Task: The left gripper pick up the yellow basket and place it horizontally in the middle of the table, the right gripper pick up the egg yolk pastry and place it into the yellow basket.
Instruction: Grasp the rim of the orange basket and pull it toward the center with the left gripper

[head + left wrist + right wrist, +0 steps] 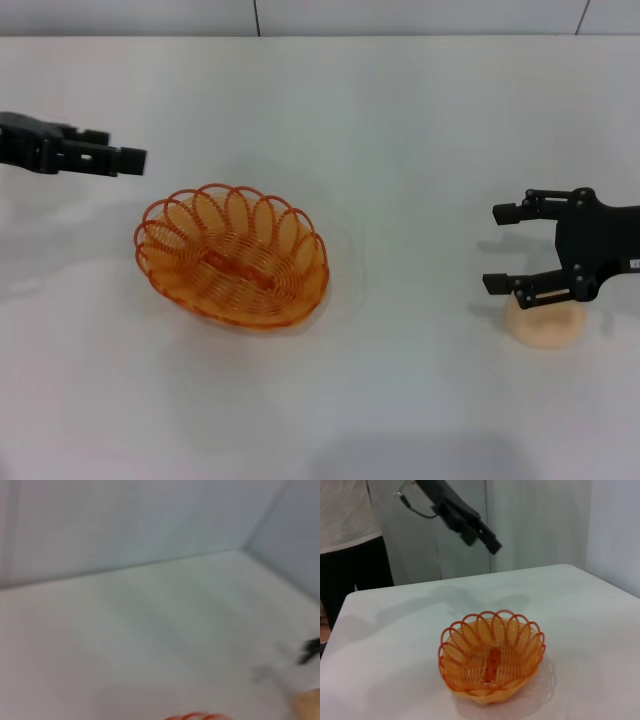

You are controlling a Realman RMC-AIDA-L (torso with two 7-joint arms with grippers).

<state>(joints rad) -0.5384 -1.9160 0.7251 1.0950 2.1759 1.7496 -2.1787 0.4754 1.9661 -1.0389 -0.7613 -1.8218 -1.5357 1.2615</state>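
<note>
Basket: you have the yellow basket (233, 257) sitting upright on the table (400, 120), left of centre, long axis running from far-left to near-right; nothing lies inside it.
Pastry: you will find the egg yolk pastry (546, 323) on the table at the right, well apart from the basket and outside it.
Right gripper: the right gripper (506, 248) hangs right over the pastry, fingers spread wide, holding nothing; the near finger overlaps the pastry's far edge, and you cannot tell whether it touches.
Left gripper: the left gripper (128, 160) is at the far left, above the table and beyond the basket's far-left rim, clear of it and empty; its fingers are spread wide.
Background: a person (350, 540) stands beyond the table in the right wrist view.
</note>
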